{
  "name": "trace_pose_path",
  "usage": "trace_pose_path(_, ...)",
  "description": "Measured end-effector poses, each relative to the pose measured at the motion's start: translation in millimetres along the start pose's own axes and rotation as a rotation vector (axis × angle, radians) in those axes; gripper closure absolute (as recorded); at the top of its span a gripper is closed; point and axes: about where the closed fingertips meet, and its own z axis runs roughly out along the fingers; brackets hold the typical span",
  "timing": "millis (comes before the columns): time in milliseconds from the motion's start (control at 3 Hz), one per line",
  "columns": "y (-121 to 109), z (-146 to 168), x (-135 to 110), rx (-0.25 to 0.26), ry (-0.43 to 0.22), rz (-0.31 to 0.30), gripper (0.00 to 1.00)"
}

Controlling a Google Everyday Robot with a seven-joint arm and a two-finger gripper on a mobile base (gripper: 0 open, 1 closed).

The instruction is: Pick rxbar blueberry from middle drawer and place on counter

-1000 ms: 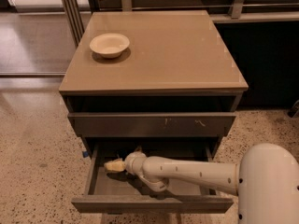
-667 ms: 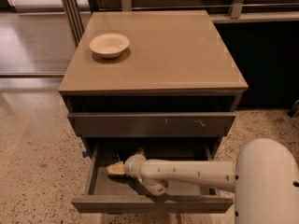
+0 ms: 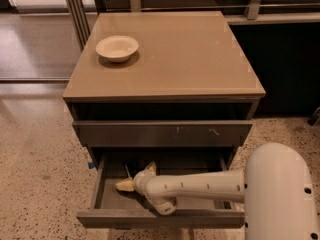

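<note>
In the back left part of the open drawer, a small dark flat wrapper with a thin white mark, the rxbar blueberry [image 3: 130,170], lies on the drawer floor, though it is hard to see against the shadow. The gripper [image 3: 137,177] is just at it, with its two cream-coloured fingers [image 3: 124,185] spread apart on either side. I cannot tell if they touch the bar.

The white tubular arm [image 3: 200,186] comes in from the right, over the drawer's right side, and fills much of the inside. Bare floor remains along the left wall, and in front of the arm and behind it.

The middle drawer [image 3: 160,218], a wide shallow grey-brown box with a plain front, is pulled far out. Directly above it is one closed grey drawer front with small white scratches [image 3: 162,134], which overhangs the back of the open drawer. Two drawers can be counted in all.

The glossy tan-beige square counter [image 3: 190,59] carries one thing, a round cream bowl [image 3: 117,47], near its back left corner. The speckled stone floor [image 3: 40,174] is on the left.
</note>
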Motion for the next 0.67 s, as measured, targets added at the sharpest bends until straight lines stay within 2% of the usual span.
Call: trace_pose_path(667,-1.8,2.0,1.7,0.039,-0.017,-0.021,0.0)
